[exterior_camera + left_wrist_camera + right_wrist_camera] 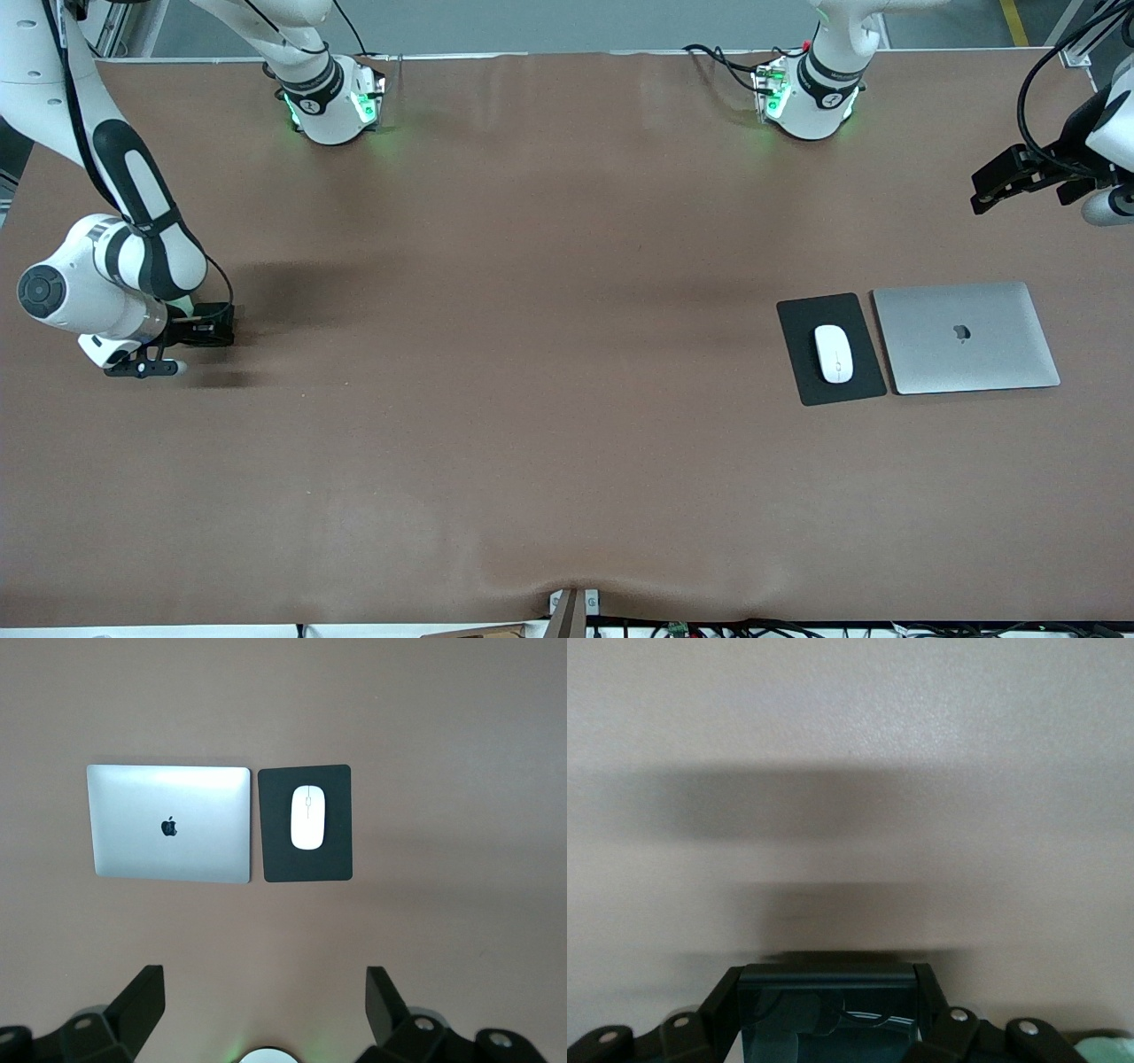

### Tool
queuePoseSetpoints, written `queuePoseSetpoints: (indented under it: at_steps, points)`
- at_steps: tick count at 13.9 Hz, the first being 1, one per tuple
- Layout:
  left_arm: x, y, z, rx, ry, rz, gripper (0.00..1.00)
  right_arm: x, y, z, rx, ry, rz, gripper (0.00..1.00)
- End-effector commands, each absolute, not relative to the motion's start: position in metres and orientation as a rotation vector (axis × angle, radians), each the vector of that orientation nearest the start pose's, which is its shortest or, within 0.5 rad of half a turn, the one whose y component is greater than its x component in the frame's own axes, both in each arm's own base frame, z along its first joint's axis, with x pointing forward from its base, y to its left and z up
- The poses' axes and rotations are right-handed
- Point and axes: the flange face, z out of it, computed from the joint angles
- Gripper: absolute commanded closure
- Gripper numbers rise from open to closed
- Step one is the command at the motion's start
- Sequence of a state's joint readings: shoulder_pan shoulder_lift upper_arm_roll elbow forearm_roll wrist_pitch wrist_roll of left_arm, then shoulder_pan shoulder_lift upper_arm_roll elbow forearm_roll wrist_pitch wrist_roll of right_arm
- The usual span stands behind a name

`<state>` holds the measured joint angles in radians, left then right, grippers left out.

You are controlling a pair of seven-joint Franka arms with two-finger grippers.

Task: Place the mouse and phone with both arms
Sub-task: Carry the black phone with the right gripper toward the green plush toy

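The white mouse [834, 353] lies on a black mouse pad [811, 390] toward the left arm's end of the table; it also shows in the left wrist view [307, 817]. My left gripper [980, 190] is open and empty, up in the air over bare table at that end, with its fingers [142, 1003] wide apart. My right gripper [215, 325] is low over the table at the right arm's end, shut on the black phone [209, 335]. In the right wrist view the phone [828, 1014] sits between the two fingers [718, 1001], its glossy face showing reflections.
A closed silver laptop [966, 337] lies beside the mouse pad, toward the left arm's end; it also shows in the left wrist view [168, 822]. The brown table cover [532, 399] has a wrinkle at its edge nearest the front camera.
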<state>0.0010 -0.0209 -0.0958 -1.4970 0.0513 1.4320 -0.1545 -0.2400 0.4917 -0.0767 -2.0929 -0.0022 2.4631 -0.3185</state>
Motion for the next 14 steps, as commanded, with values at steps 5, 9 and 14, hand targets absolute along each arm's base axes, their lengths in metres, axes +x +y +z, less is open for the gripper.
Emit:
queuePoseSetpoints:
  at_steps: [5,9,14]
  points:
    - [0.525,-0.046,0.662,-3.099,-0.08,0.045,0.0,0.538,-0.179,0.172,-3.125,-0.011,0.193,0.0]
    - [0.526,-0.047,0.659,-3.098,-0.077,0.055,0.0,0.557,-0.165,0.197,-3.141,-0.058,0.124,0.0]
    - [0.525,-0.048,0.662,-3.099,-0.073,0.045,0.0,0.608,-0.108,0.304,-3.159,-0.115,0.023,0.0]
